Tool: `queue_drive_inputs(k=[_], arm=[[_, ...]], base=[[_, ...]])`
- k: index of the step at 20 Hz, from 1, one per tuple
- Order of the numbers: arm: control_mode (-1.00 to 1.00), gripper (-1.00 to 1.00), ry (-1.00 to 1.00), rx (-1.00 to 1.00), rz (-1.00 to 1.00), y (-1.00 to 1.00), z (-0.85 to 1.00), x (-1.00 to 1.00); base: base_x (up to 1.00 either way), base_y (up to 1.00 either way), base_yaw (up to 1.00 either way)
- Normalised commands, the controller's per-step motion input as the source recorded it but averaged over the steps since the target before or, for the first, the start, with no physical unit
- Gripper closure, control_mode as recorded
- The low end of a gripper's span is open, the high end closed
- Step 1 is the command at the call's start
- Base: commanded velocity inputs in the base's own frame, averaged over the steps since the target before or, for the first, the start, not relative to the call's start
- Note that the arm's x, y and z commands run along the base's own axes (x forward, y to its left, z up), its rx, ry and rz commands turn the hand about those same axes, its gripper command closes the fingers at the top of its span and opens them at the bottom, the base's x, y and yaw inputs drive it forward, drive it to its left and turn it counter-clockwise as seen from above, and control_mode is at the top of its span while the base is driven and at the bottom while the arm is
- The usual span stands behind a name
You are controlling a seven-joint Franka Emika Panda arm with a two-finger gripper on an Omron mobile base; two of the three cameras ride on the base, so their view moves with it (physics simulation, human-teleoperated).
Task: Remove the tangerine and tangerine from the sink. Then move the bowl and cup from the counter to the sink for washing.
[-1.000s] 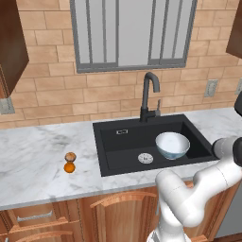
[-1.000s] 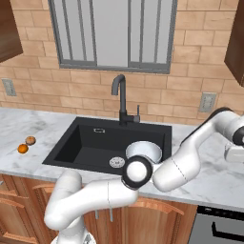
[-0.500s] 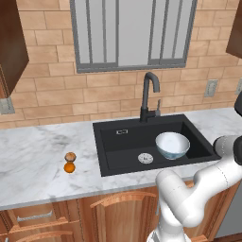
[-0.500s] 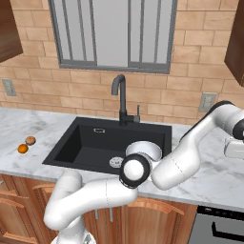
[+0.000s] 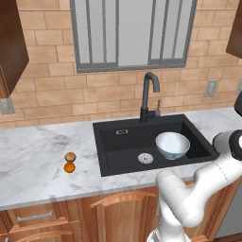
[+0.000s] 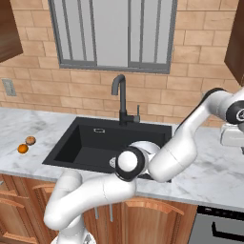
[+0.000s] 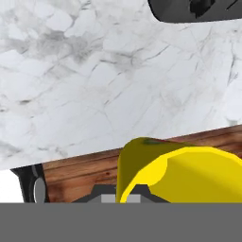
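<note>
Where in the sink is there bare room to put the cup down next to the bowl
The sink's left half is bare, between its left wall and the drain. The right half is crowded: the bowl fills it.

White glossy bowl [image 5: 172, 145] sits upright inside the black sink [image 5: 123, 149]; a tangerine and a brown fruit [image 5: 70, 162] touch on the marble counter [image 5: 33, 160] left of the sink; the yellow cup [image 7: 182, 175] hangs above that counter's edge.

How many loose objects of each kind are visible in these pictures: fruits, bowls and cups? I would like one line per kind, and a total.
Fruits: 2, on the counter
Bowl: 1, in the sink
Cup: 1, yellow, at the gripper
Total: 4
</note>
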Motion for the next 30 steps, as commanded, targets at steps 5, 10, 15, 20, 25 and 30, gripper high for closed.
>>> queue_drive_inputs(k=[5, 10, 15, 20, 25, 30], arm=[[-1.0, 1.0, -0.09, -0.5, 0.01, 0.37, 0.04, -0.26], [-1.0, 1.0, -0.21, -0.59, 0.06, 0.28, 0.03, -0.39], [-1.0, 1.0, -0.21, -0.59, 0.06, 0.32, 0.02, -0.42], [-1.0, 1.0, -0.21, -0.61, 0.06, 0.41, 0.0, -0.4], [-1.0, 1.0, -0.25, -0.61, 0.05, 0.5, -0.05, -0.41], [-1.0, 1.0, -0.2, -0.54, 0.04, 0.53, -0.06, -0.39]], base=[[0.0, 0.0, 0.0], [0.0, 0.0, 0.0], [0.0, 0.0, 0.0], [0.0, 0.0, 0.0], [0.0, 0.0, 0.0], [0.0, 0.0, 0.0]])
